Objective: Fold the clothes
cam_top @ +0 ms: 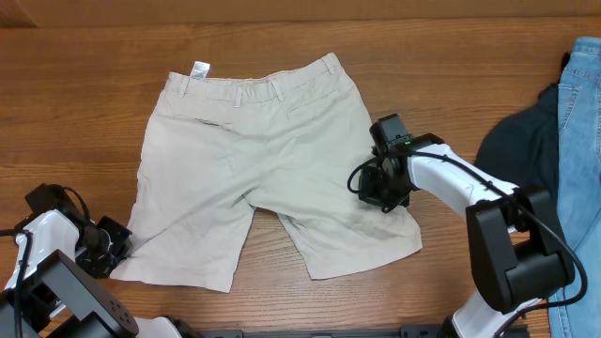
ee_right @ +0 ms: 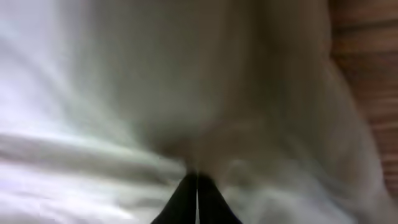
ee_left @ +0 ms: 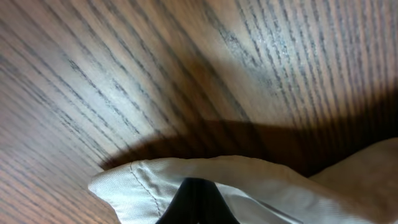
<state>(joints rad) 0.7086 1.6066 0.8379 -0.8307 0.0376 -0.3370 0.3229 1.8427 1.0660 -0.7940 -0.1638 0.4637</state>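
Observation:
The beige shorts (cam_top: 249,160) lie spread flat on the wooden table, waistband at the far side with a small white tag (cam_top: 199,69), legs toward me. My left gripper (cam_top: 111,246) is at the hem corner of the left leg; in the left wrist view (ee_left: 196,202) its dark fingers are closed on the stitched hem (ee_left: 143,180). My right gripper (cam_top: 380,192) sits on the outer edge of the right leg; in the right wrist view (ee_right: 197,199) its fingers are pressed together on blurred beige cloth (ee_right: 155,93).
A dark navy garment (cam_top: 521,141) and blue denim jeans (cam_top: 577,122) lie at the right edge of the table. Bare wood table (cam_top: 75,103) surrounds the shorts on the left and far side.

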